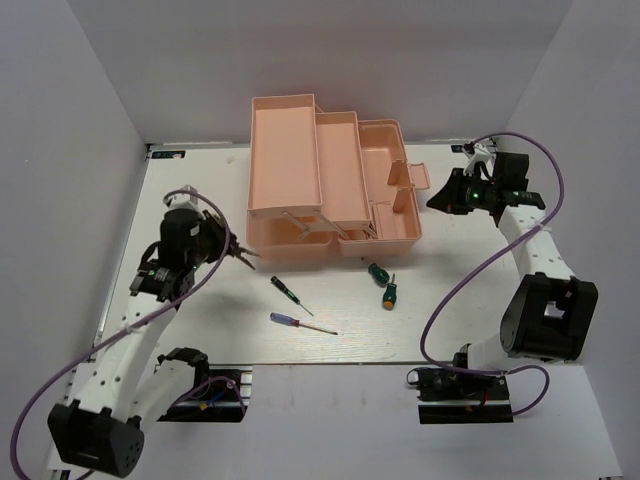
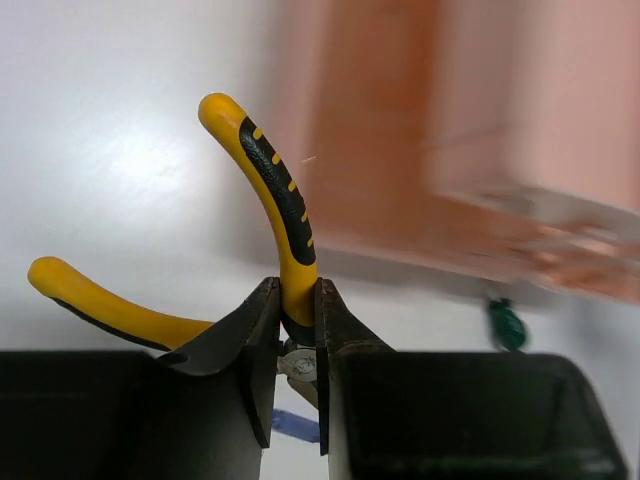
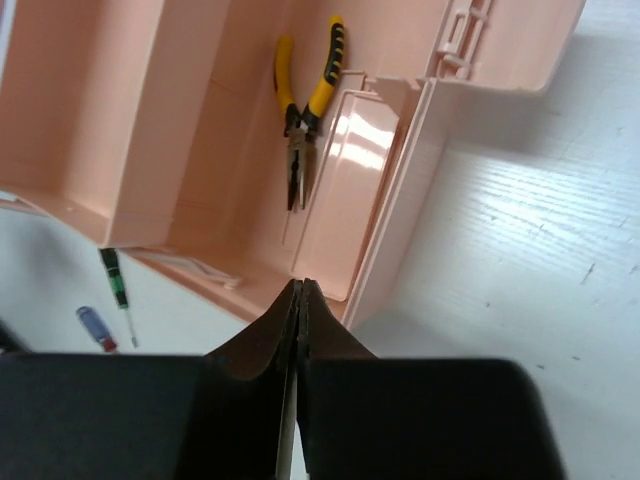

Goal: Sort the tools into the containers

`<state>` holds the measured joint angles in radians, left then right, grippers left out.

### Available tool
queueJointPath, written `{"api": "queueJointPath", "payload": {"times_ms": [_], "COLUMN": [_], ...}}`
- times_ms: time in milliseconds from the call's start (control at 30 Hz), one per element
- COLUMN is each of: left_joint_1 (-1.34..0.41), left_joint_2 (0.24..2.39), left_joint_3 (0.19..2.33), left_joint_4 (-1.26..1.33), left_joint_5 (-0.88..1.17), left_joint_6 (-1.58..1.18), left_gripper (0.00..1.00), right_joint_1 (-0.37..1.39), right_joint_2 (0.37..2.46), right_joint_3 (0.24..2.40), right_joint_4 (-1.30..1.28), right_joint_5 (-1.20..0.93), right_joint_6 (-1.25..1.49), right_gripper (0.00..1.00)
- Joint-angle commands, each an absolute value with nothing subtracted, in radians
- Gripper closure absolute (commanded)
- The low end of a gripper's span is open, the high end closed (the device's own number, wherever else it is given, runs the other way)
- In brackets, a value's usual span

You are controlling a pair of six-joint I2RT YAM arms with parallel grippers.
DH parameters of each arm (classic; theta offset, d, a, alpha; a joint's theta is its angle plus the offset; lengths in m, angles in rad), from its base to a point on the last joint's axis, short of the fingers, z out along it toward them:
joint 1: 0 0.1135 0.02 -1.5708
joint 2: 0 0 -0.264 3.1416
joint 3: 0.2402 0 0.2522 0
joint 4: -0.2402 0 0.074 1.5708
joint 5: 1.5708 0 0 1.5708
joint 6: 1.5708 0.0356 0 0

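Left wrist view shows the left gripper clamped on one yellow-black handle of the pliers beside the pink toolbox, probably to carry them in next to the other pliers already lying inside, while the right gripper hangs beside the box, fingers together, holding nothing

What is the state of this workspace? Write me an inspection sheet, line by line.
Surface: white table, four tools loose on it.
Job's things: pink toolbox open, trays fanned out; pliers lying inside one compartment; second pliers gripped; green stubby screwdrivers, black-green screwdriver and blue-red screwdriver on the table before the toolbox.
Clutter: nothing seen.
Grippers: left end effector shut on the second pliers' handle; right end effector shut, empty, near the toolbox's right end.
Cables: purple cables loop along both arms.
Surroundings: white walls.
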<state>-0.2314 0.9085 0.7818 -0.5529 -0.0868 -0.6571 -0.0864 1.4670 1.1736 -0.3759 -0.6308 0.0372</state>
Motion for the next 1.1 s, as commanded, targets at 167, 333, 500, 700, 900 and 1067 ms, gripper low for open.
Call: {"api": "queueJointPath", "payload": {"times_ms": [167,333,500,700,900,1067], "left_joint_1": [-0.235,-0.244,-0.274,-0.351,-0.460,-0.520], "left_joint_2": [0.905,1.002,1.106,1.399,1.753,1.949], "left_joint_3": [1.018,1.098,1.204,1.345,1.564,1.810], "left_joint_4": [-0.295,-0.053,0.236,0.481,0.603,0.528], "left_joint_5": [0.550,0.869,0.979,1.032,1.081,1.081], "left_joint_6": [-0.354,-0.400,-0.503,-0.626,-0.684,-0.670], "left_gripper": [1.00,1.00,1.00,1.00,1.00,1.00], "right_joint_1": [-0.147,-0.164,-0.167,-0.160,-0.158,-0.161], "right_joint_2": [1.522,1.493,1.477,1.474,1.398,1.332], "right_joint_3": [1.232,1.207,1.192,1.184,1.132,1.023], "right_joint_4": [-0.462,-0.474,-0.517,-0.613,-0.599,-0.532], "right_joint_5": [-0.796,-0.975,-1.061,-1.164,-1.112,-1.046], "right_joint_6": [0.023,-0.130,-0.240,-0.354,-0.364,-0.331], "right_gripper": [1.00,0.72,0.59,0.74,1.00,1.00]}}
